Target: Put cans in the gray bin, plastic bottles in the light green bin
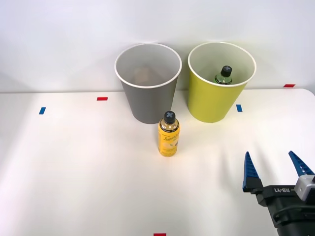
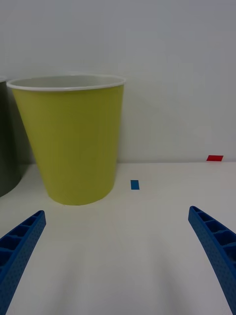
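Observation:
The gray bin (image 1: 147, 105) stands at the back of the white table, and the light green bin (image 1: 211, 103) (image 2: 73, 142) stands to its right. Inside the light green bin a green plastic bottle (image 1: 225, 74) with a black cap stands upright. In front of the gray bin stands a yellow bottle-shaped container (image 1: 169, 136) with a black cap; I cannot tell whether it is a can or plastic. My right gripper (image 1: 269, 154) (image 2: 116, 211) hovers open and holds nothing, near the table's front right, facing the light green bin. A sliver of the gray bin (image 2: 7, 147) shows in the right wrist view.
Small tape marks lie on the table: red (image 1: 102, 99) and blue (image 1: 42, 110) at the left, blue (image 1: 239, 108) (image 2: 134, 184) beside the light green bin, red (image 1: 289, 85) (image 2: 214, 158) at the far right. A white wall rises behind the bins.

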Available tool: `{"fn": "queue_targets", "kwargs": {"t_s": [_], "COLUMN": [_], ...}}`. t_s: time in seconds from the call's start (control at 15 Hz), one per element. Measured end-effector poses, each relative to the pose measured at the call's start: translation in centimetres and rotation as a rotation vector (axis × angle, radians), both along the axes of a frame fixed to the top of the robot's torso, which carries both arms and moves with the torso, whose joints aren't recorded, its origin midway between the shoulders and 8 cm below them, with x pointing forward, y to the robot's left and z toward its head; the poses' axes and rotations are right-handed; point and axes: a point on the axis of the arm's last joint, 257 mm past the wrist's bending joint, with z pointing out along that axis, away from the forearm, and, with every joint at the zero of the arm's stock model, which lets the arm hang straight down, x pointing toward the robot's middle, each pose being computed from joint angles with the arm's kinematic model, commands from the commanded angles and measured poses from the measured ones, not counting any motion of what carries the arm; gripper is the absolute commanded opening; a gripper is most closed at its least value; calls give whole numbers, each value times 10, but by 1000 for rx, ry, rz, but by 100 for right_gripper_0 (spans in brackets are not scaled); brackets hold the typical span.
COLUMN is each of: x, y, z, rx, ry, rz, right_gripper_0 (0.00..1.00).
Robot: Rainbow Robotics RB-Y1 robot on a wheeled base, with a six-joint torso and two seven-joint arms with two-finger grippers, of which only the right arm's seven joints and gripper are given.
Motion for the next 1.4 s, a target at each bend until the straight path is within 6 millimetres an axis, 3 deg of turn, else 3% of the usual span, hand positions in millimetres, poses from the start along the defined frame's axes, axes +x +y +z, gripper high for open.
{"fn": "queue_targets", "kwargs": {"t_s": [0.13,0.47,0.87,1.13,1.4], "x": [4,0,-13,-13,-20], "y": [-9,-16,-17,-16,-6], "z": [-16,-35,-45,-47,-52], "rx": [-50,-150,-223,-168,63], "ry": [-32,-57,-38,-35,-31], "rz": [-34,-61,-110,-94,-24], "right_gripper_0": [100,100,100,100,100]}}
